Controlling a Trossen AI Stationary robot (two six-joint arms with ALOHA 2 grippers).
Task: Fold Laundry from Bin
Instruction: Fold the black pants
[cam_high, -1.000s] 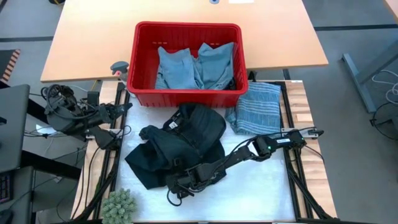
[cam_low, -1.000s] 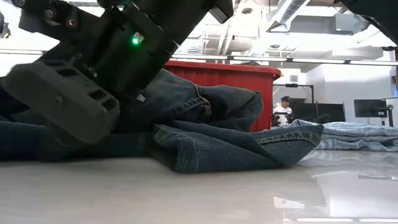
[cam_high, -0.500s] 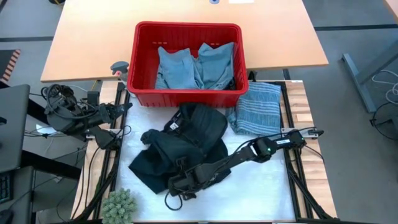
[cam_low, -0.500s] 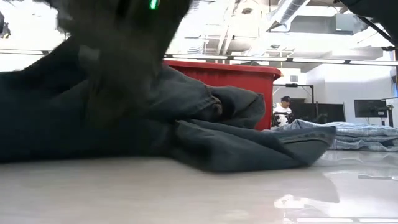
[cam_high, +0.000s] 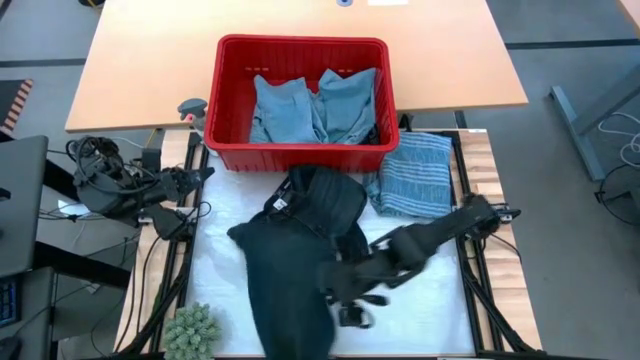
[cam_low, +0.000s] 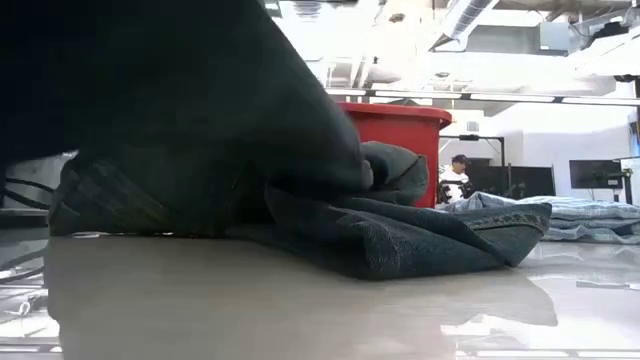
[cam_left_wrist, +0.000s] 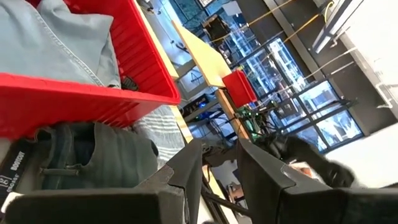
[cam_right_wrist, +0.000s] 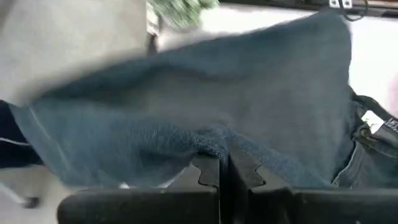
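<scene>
Hidden, cut off and blurry bits

The dark jeans (cam_low: 200, 150) fill the low view and hide most of the red bin (cam_low: 400, 135); their lower end (cam_high: 290, 330) runs off the high view's edge. The right gripper (cam_high: 350, 300) is a blur there. The green plant (cam_right_wrist: 177, 11) is blurry and cut off in the right wrist view.
</scene>
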